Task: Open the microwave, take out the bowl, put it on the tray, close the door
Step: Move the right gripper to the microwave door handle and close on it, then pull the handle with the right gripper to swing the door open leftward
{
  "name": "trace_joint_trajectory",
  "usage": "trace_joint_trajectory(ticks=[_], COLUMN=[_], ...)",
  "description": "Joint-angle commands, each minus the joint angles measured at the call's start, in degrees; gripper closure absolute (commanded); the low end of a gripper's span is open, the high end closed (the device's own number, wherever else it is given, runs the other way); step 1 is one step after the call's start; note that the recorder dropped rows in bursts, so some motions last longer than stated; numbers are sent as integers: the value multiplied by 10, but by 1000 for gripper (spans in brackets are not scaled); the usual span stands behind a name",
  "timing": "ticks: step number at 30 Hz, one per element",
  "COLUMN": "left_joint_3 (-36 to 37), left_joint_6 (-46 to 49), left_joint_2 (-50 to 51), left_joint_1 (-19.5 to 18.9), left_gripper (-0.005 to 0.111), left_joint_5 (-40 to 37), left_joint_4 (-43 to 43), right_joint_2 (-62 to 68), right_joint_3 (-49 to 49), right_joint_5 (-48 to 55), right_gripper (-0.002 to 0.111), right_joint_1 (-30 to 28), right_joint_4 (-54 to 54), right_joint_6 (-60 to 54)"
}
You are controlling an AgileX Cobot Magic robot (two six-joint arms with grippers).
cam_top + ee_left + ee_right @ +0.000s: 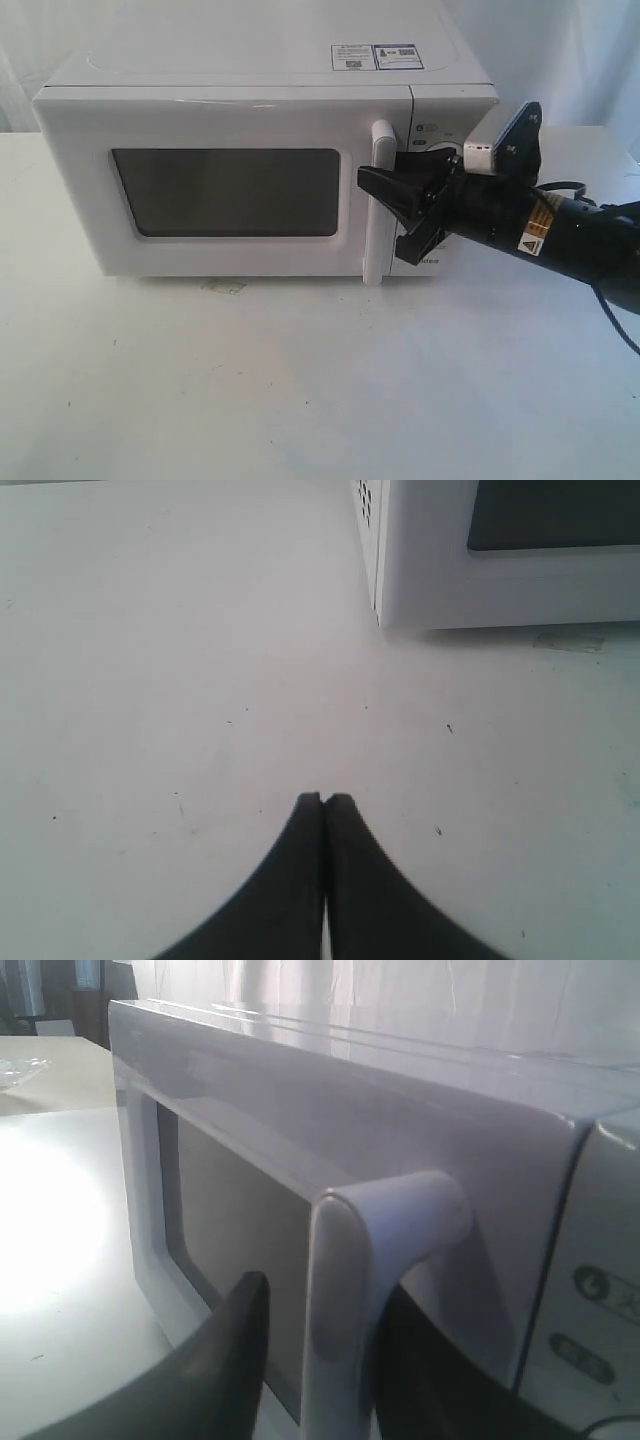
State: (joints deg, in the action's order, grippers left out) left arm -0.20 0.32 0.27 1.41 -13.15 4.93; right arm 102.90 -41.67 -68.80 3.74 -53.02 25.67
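White tabletop [300, 380]: right gripper [381, 217], jaws wide, straddles the tall bar handle [378, 150] of the boxy white microwave [230, 100].
Door-opening step, seemingly; next, clamp and pull. Left gripper [325, 800] pinched shut.

A white table [300, 400] carries a faint smudge [224, 287] and scattered dark specks [449, 728], with a white curtain [600, 60] hanging behind.

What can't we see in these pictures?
Bowl: exterior view, hidden behind the shut door and its dark window.
Tray: outside every view.
Right gripper: right wrist view, the handle hides one fingertip, so contact is unclear.
Left gripper: left wrist view shows only shut fingertips; missing from exterior view.
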Motion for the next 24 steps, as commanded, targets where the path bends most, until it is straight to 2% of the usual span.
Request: trace_joint_trajectory(ticks=[1,9,24], left_joint_3=[2,2,2], left_joint_6=[-3,-3,-3], left_joint_2=[-3,-3,-3], left_joint_1=[-2,-2,-2], left_gripper=[107,107,107], left_joint_5=[-2,-2,-2], left_joint_4=[6,6,6], right_joint_2=[9,-15,-58], right_joint_3=[-22,-22,-9], right_joint_5=[-12,-12,-12], right_gripper=[108,108,108], right_joint_1=[28,54,60], right_joint_4=[-55,-84,-146], right_joint_6=[42,58,90])
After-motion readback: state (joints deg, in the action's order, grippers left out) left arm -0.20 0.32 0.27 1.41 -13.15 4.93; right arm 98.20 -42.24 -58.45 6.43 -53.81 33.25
